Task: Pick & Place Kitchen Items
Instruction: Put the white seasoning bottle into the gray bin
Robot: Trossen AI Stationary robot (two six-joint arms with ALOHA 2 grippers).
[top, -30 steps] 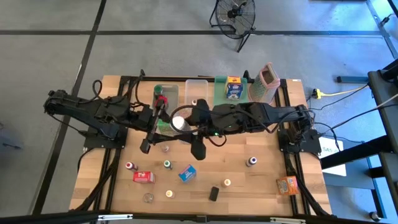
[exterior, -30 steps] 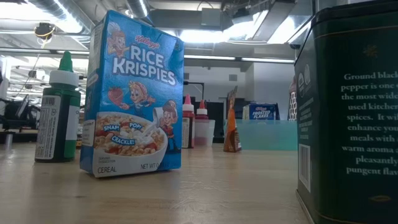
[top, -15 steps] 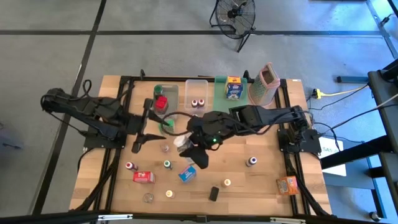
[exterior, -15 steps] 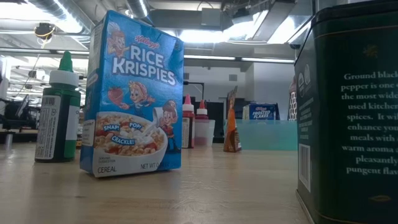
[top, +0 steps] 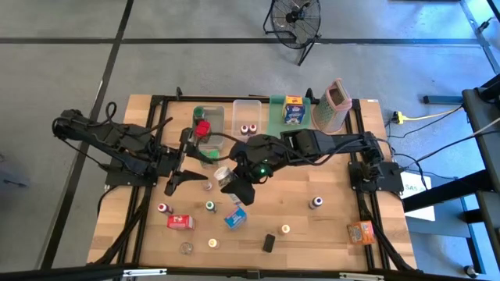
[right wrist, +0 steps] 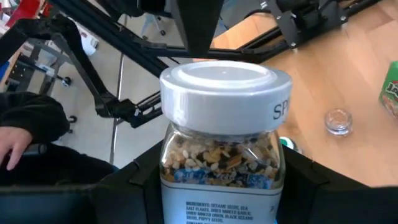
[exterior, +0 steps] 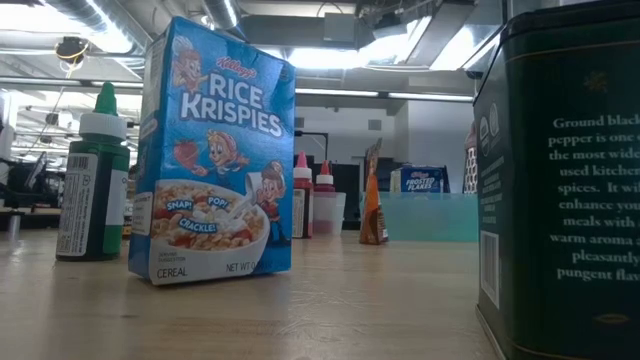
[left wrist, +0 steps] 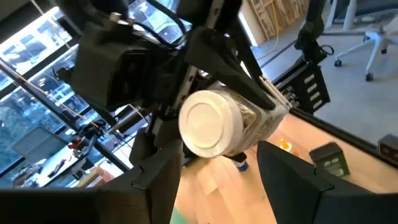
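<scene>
A clear spice jar (right wrist: pixel 217 155) with a white cap (top: pixel 223 175) and a seed mix inside hangs over the table's middle. My right gripper (top: pixel 228 183), reaching in from the right, is shut on it. My left gripper (top: pixel 199 165) stands just left of the jar. It is open, its fingers (left wrist: pixel 155 183) short of the cap (left wrist: pixel 210 123), which faces it. Small bottles, a red box (top: pixel 180 222) and a blue box (top: pixel 234 217) stand on the wood nearer the front. The low view shows neither gripper. My right gripper pinches the jar's glass body (right wrist: pixel 186 163) just below the cap, one finger (right wrist: pixel 140 183) on each side. It comes from the table's right, slanting down. The jar is lifted clear of the table and tilted, its cap toward my left arm.
At the far edge stand two clear bins (top: pixel 208 121) (top: pixel 248 115), a green tray (top: pixel 277 117) with a box, and the pinkish grater (top: pixel 336 101). A dark tin (top: pixel 268 243), an orange box (top: pixel 361 232) and a purple-capped bottle (top: pixel 316 203) stand nearer the front.
My left arm has drawn back toward the table's left edge, its wrist rolling. My right gripper has carried the jar down and toward the near side, turning it as it went.
</scene>
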